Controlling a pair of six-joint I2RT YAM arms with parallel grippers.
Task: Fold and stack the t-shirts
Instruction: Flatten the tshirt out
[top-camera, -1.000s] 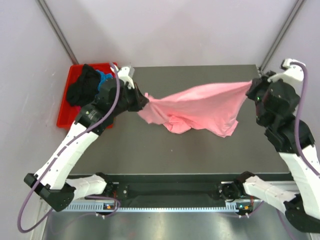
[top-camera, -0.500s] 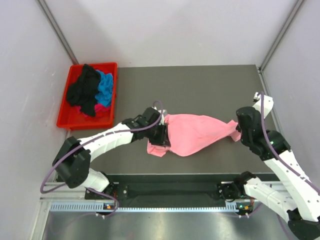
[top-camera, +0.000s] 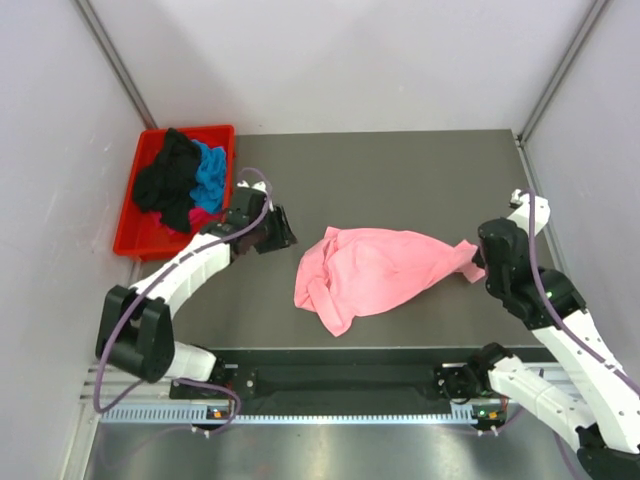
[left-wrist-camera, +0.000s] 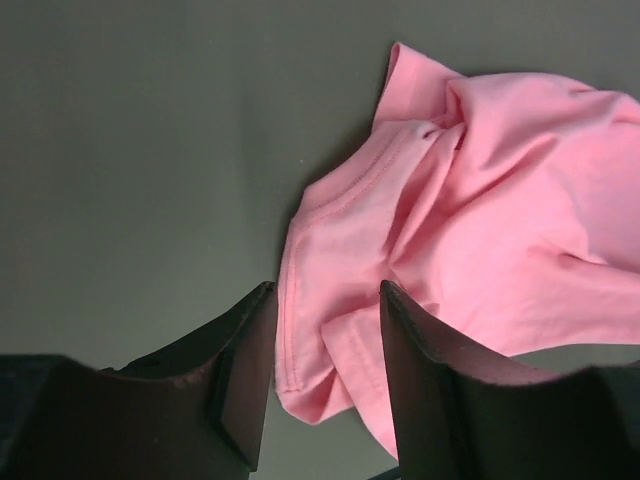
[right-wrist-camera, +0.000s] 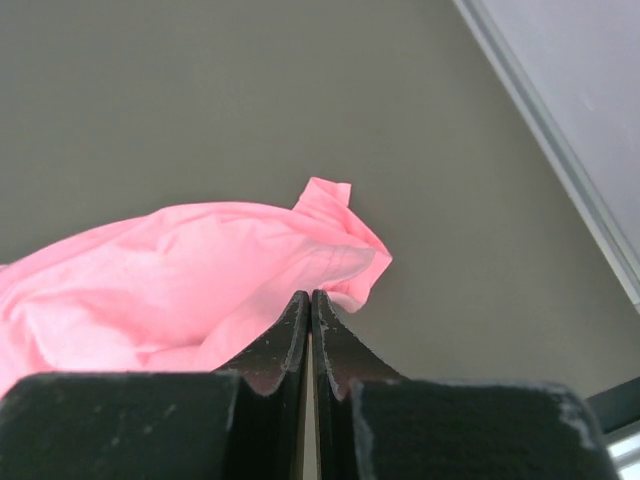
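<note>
The pink shirt (top-camera: 375, 270) lies crumpled on the table (top-camera: 400, 170) between the arms, and it narrows to a point at its right end. The left gripper (top-camera: 275, 232) hangs just left of the shirt with its jaws part open and nothing between them, while the right gripper (top-camera: 478, 262) is closed tight, its fingers (right-wrist-camera: 295, 330) pressed together and pinching the shirt's pointed right end. At the table's far left a red bin (top-camera: 125, 240) holds a heap of black (top-camera: 165, 180), blue (top-camera: 210, 172) and magenta (top-camera: 200, 217) shirts.
</note>
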